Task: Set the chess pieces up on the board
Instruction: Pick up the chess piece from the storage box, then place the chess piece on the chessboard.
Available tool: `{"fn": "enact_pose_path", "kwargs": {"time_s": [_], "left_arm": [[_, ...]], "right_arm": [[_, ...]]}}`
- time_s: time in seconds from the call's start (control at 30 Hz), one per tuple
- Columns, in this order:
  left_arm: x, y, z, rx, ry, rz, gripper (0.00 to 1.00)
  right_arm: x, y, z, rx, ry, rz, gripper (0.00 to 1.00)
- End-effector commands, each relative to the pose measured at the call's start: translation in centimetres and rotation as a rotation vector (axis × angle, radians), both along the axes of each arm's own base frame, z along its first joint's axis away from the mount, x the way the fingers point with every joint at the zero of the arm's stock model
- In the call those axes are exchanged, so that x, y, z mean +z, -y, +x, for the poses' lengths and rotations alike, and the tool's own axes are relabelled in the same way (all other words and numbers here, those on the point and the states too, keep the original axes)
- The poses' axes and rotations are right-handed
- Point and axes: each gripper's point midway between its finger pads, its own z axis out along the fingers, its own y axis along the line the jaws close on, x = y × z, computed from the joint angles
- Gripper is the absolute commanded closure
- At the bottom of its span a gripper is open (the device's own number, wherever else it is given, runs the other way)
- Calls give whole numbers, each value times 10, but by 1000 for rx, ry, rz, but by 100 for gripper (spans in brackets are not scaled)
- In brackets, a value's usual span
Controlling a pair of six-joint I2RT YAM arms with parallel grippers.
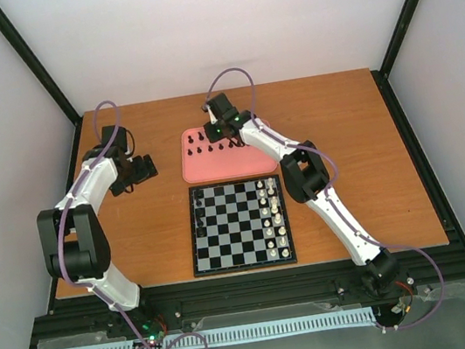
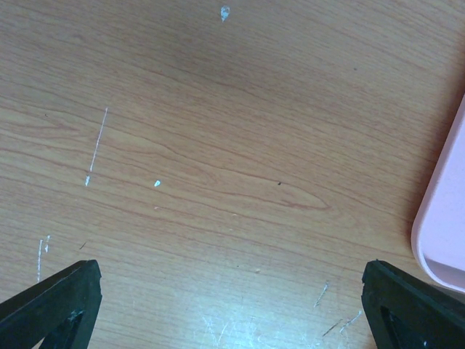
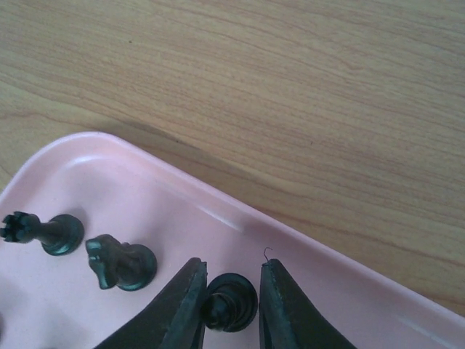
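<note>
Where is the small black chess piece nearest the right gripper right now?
In the right wrist view, the small black piece stands on the pink rounded tray between the right gripper's fingers, beside a black knight.

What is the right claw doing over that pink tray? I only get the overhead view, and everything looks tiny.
Observer: Its wrist camera shows the right claw with a finger either side of one black piece on the pink tray. I can't tell if it's pinched.
Visitor: Anything next to it?
Observer: A black knight and a crown-topped black piece, to its left in that view.
Visitor: And the left claw?
Observer: The left claw is wide open over the wooden table, holding nothing.
</note>
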Motion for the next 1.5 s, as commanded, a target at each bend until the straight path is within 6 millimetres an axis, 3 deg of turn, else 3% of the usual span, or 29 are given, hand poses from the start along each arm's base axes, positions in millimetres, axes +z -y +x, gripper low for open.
{"fn": "enact_pose_path", "kwargs": {"time_s": [0.0,0.23,0.33,0.53,0.73,0.83,0.9,1.07,1.13,1.27,1.47], "left_arm": [[4,2,8,-5,14,-8,0],[1,3,7,-5,8,-13,0],[0,3,7,-3,6,-16,0],[2,2,9,0,8,-14,0],[4,2,12,0,11,-13,0],[5,2,13,-2,12,-10,0],[5,1,13,-2,11,-4,0],[9,-2,11,2,20,11,0],[9,-1,10,2,22,8,0],[9,1,8,3,30,-5,0],[9,-4,10,9,36,25,0]], "right_arm": [[3,5,9,-18,15,12,78],[14,2,9,10,29,26,94],[30,1,7,27,39,36,97],[97,-1,-6,72,86,79,97],[153,7,-42,123,101,73,97],[166,9,-74,152,72,55,97],[160,9,-103,179,38,22,97],[158,2,-194,251,16,-9,97],[140,2,-231,277,-32,-10,97],[126,-7,-297,361,-67,-25,97],[112,-27,-367,513,-63,-52,97]]}}
